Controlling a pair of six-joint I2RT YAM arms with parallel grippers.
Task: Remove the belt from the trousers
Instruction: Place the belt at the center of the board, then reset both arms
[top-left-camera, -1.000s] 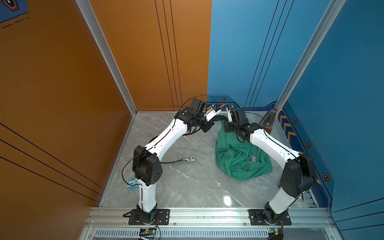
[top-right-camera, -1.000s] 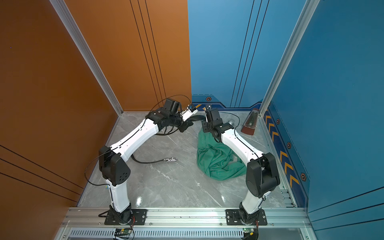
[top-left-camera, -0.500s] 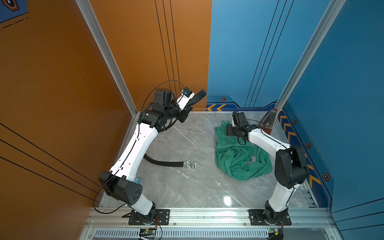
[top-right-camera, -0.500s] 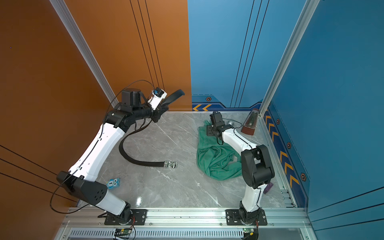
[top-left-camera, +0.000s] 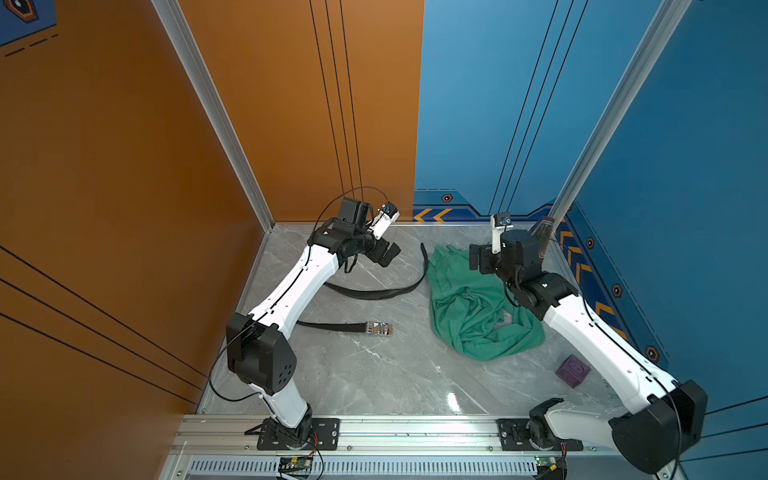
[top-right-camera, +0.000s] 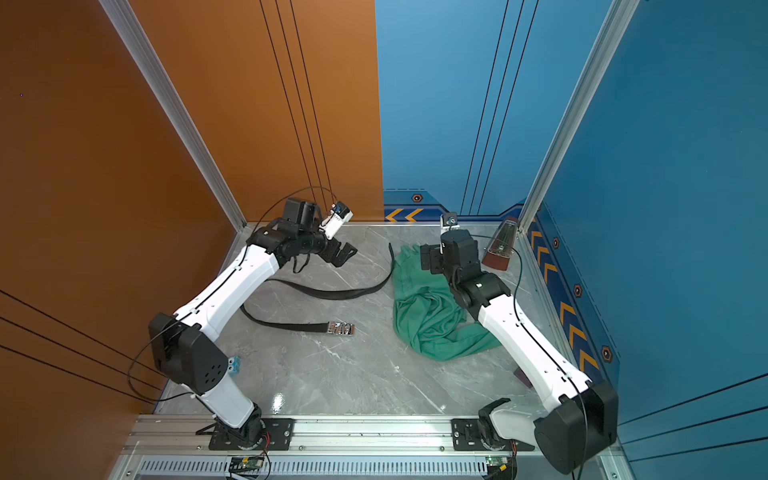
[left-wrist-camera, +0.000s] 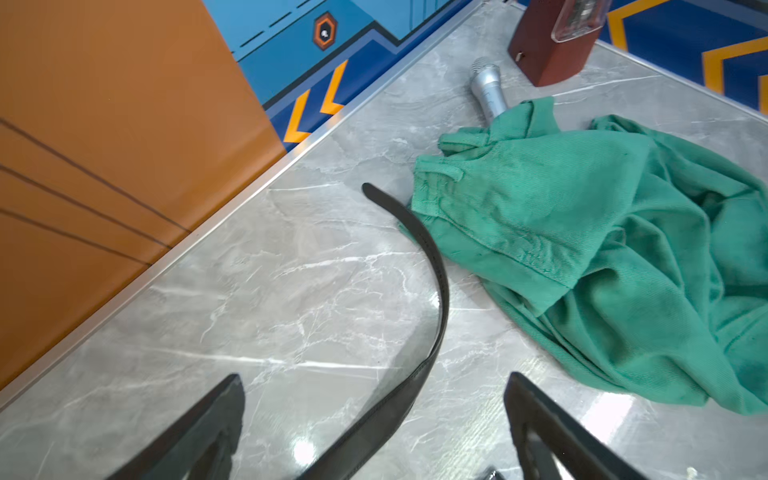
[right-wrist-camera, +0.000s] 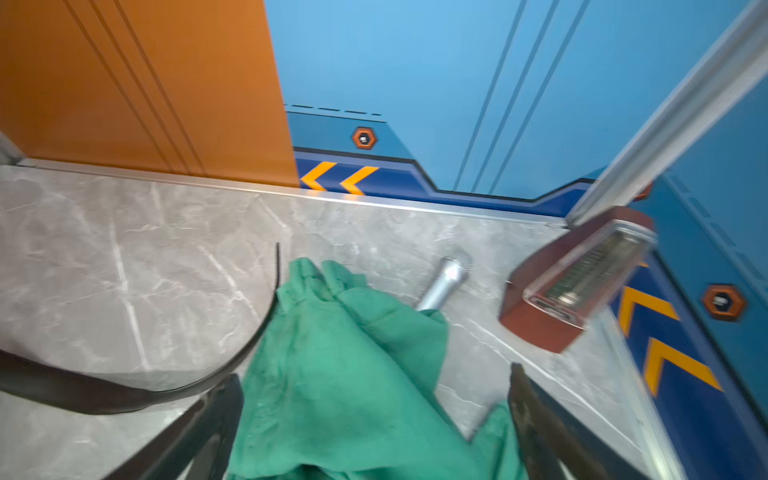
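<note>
The left end effector (top-left-camera: 387, 254) hangs with its jaws wide apart and nothing between them. The belt (top-left-camera: 374, 293) lies on the tabletop (top-left-camera: 374, 374) right beneath it. In the left wrist view the strap runs out from under the gap between the fingers and bends away ahead of the end effector. Its pointed tip ends just beside the waistband (left-wrist-camera: 440, 174) of the trousers (top-left-camera: 469, 307). Here the belt's long axis runs roughly along the left end effector's line of reach, then curls towards the back wall. Behind the left end effector the strap passes under the left arm and doubles back to the buckle (top-left-camera: 379, 328), which lies well apart from the cloth.

The right end effector is likewise spread and empty. It hovers over the crumpled trousers, with the belt's tip off to its inner side, towards the left end effector.

We judge the belt to be out of the loops, since no part of it shows threaded through the cloth. Whether the tip touches the waistband's edge we cannot tell. If a further pull is wanted, it falls to the left arm as the nearer one. Its jaws stand on either side of the strap's width, so it would only need to come down, close and draw away from the trousers.
</note>
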